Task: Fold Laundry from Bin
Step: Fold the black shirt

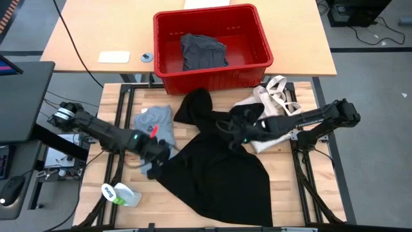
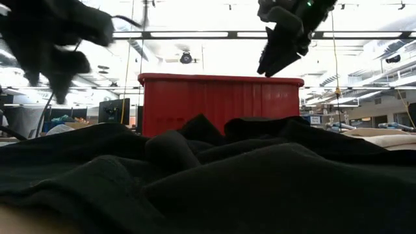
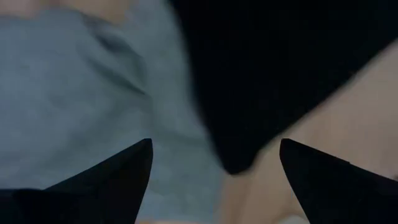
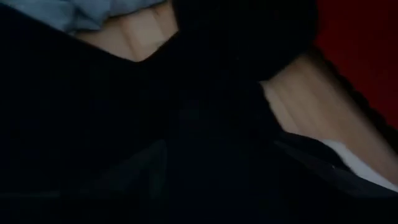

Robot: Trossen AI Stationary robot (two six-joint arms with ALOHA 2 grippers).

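Note:
A large black garment lies crumpled across the middle of the table, one end reaching toward the red bin at the far edge. A dark grey garment lies inside the bin. A light grey T-shirt lies bunched to the left of the black garment. My left gripper hangs open, pointing down over the black garment's left edge where it meets the T-shirt. My right gripper hangs open and slanting down above the black garment's far part. In the low view both grippers stand clear above the cloth.
A cream tote bag with loop handles lies at the far right, partly under my right arm. A white and green bottle lies near the table's front left corner. Bare wood shows at the near right.

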